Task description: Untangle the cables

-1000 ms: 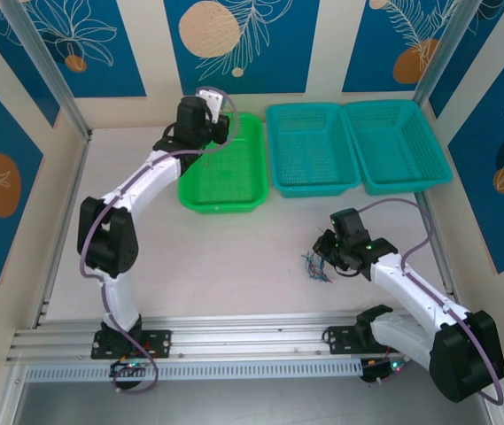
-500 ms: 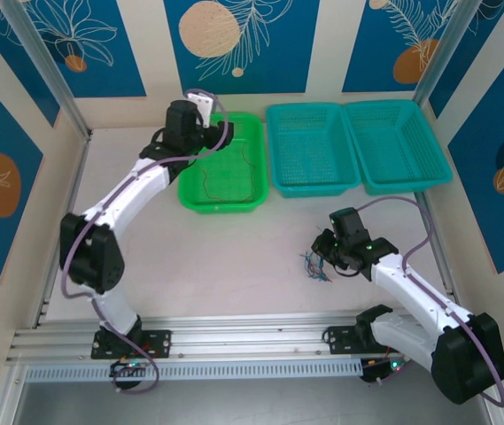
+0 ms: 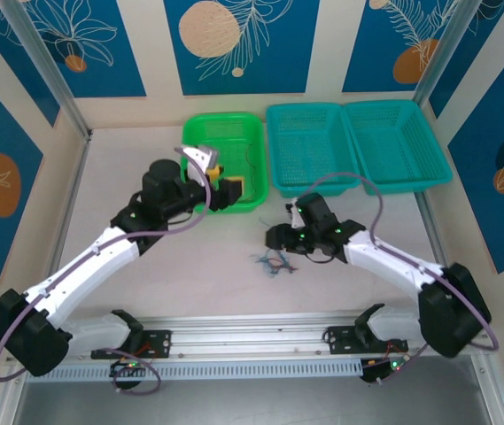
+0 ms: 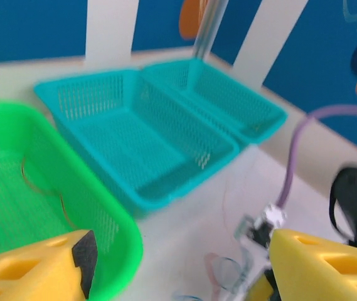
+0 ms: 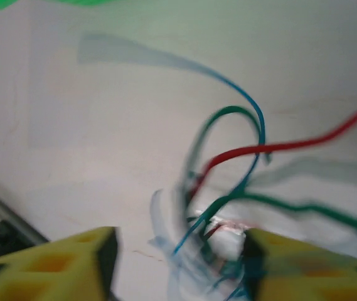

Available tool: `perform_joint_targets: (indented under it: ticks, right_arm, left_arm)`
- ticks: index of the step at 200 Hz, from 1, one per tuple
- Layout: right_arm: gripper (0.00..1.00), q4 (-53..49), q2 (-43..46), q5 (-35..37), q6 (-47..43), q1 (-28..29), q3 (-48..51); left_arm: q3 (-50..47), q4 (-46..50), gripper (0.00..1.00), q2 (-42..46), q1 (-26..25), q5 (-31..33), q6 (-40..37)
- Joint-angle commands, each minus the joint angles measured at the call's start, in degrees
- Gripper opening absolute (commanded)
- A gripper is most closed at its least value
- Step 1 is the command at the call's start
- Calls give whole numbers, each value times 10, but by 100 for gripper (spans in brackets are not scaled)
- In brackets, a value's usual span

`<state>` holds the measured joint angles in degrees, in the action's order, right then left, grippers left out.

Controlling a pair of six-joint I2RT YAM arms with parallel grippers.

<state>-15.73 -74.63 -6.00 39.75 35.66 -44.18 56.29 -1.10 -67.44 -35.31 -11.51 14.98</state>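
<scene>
A small tangle of thin cables (image 3: pixel 272 261) lies on the table in front of the baskets. In the right wrist view its blue (image 5: pixel 260 125), green (image 5: pixel 222 111) and red (image 5: pixel 278 148) wires curl up between my yellow fingers. My right gripper (image 3: pixel 276 241) (image 5: pixel 178 251) is open, its jaws standing either side of the tangle's near end. One red-brown cable (image 4: pixel 43 188) lies alone inside the green basket (image 3: pixel 234 146) (image 4: pixel 112 219). My left gripper (image 3: pixel 225 190) (image 4: pixel 178 257) hangs open and empty over that basket's front edge, left of the tangle.
Two teal baskets (image 3: pixel 312 150) (image 3: pixel 398 146) stand side by side to the right of the green one, at the back. The right arm's purple hose (image 3: pixel 349 181) arches above the table. A metal rail (image 3: pixel 234 332) runs along the near edge.
The left arm swung from the back of the green basket to its front edge, opening and leaving a red-brown cable inside. The right gripper dragged the tangle leftward and opened.
</scene>
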Motion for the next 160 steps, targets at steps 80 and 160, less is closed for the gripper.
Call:
perform_joint_targets:
  ticks: [80, 160]
  right_arm:
    - [96, -61, 60, 111, 13, -5, -4]
    - [83, -34, -84, 86, 21, 27, -27]
  left_arm:
    - [-55, 35, 66, -61, -69, 50, 63]
    - [24, 58, 51, -267, -101, 118, 160]
